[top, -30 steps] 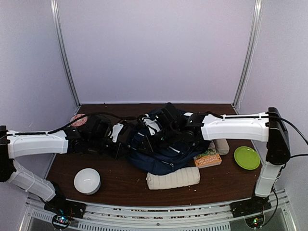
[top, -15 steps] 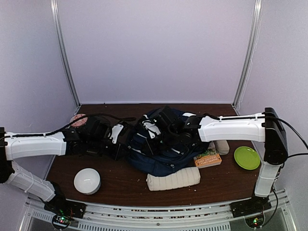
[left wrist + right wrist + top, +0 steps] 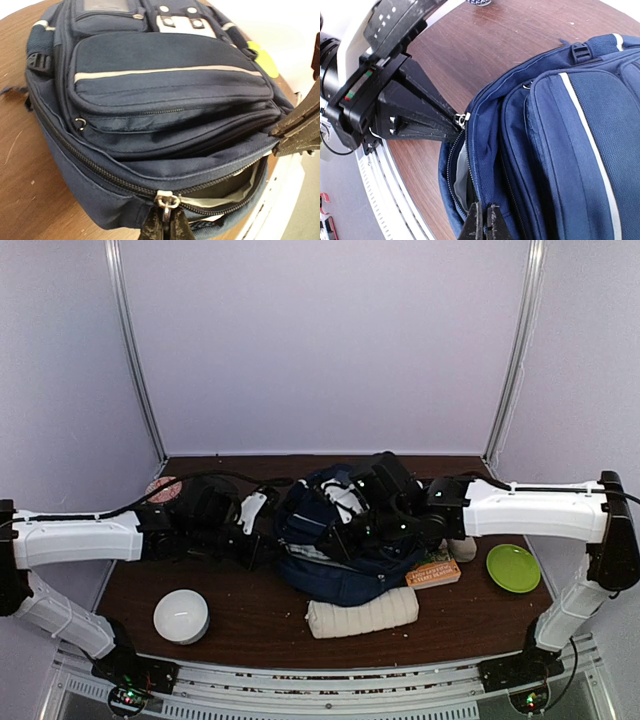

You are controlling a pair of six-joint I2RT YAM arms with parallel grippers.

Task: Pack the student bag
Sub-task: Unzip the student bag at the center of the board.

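We see the left pincer (image 3: 165, 226) clamped on the student bag's (image 3: 170, 75) zipper pull (image 3: 165, 201); the right pincer (image 3: 484, 220) seemingly pinches its rim.

The right gripper (image 3: 483, 212) has clamped shut on the student bag (image 3: 340, 580) at its opening's rim; the right arm (image 3: 530, 510) has moved a little rightward with the bag still held, drawing its opening wider.

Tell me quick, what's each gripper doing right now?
Left gripper: closed on the zipper pull of the student bag.
Right gripper: closed on the student bag's opening edge.
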